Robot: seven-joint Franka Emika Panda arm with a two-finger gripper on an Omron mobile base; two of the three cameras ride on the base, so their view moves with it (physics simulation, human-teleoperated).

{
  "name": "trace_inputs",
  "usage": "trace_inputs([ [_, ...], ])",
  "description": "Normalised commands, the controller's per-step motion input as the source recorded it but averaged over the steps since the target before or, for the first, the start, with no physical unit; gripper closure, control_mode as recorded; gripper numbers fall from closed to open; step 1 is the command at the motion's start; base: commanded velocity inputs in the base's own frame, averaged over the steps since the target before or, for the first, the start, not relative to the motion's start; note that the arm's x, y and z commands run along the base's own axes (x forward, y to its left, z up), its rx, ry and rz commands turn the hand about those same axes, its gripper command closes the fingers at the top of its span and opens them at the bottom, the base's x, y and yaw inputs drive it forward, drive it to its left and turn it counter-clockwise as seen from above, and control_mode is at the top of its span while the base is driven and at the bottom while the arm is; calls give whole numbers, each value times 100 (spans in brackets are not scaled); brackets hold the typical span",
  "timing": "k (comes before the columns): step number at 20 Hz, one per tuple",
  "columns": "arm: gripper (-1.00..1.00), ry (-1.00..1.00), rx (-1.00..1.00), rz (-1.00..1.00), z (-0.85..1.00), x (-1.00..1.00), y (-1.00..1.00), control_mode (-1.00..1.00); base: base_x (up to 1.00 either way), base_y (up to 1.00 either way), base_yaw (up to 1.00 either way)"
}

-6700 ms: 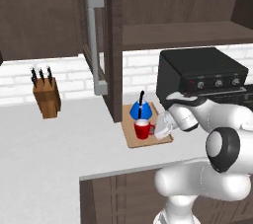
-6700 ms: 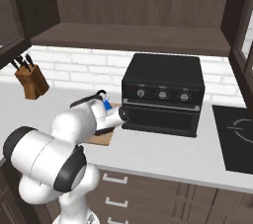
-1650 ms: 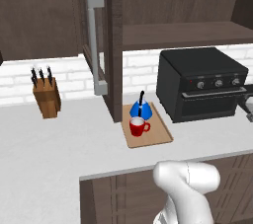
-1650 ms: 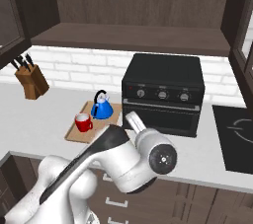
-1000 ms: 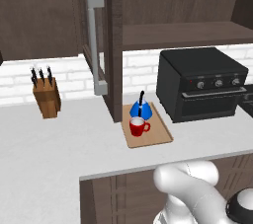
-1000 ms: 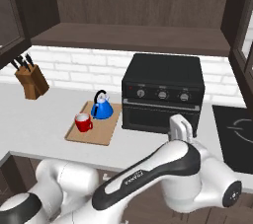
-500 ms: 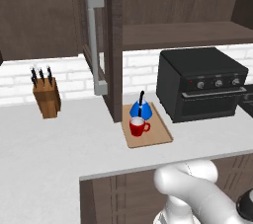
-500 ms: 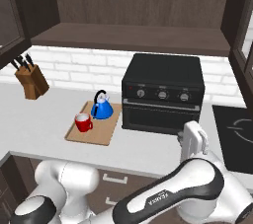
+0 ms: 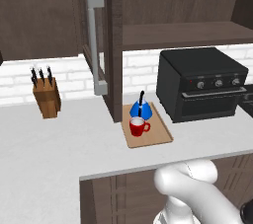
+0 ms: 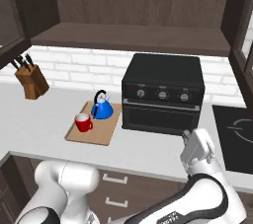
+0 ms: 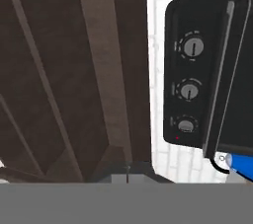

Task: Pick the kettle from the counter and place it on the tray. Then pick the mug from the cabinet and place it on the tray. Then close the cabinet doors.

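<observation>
Now we hold pincer (image 10: 187,135) fully closed, empty, before oven (image 10: 163,92). Kettle (image 10: 102,106) and mug (image 10: 83,122) rest on tray (image 10: 106,130), well left of pincer. Cabinet doors (image 9: 96,45) remain open. Risk: arm sweep toward doors clips oven or tray load.

Kettle (image 9: 140,109) and mug (image 9: 139,127) on tray (image 9: 160,134), mug before kettle. Tray on counter (image 9: 59,144), left of oven (image 9: 202,82). Knife block (image 9: 46,97) far left, against wall.

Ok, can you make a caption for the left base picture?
Small blue domed kettle and glossy red mug together on the tan wooden tray, beside a black countertop oven.
</observation>
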Motion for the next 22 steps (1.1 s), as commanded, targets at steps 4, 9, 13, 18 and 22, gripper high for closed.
trace_inputs([
  [4, 100, -24, 13, -8, 18, 9, -5, -100, 0, 0, 0],
  [9, 100, -3, 6, -11, 21, 0, -37, -100, 0, 0, 0],
  [13, 100, 0, 3, -11, 10, 0, -56, -100, 0, 0, 0],
  [18, 100, -4, 4, -9, 3, 0, -50, -100, 0, 0, 0],
  [22, 100, -20, 14, -5, 11, 2, -36, -100, 0, 0, 0],
])
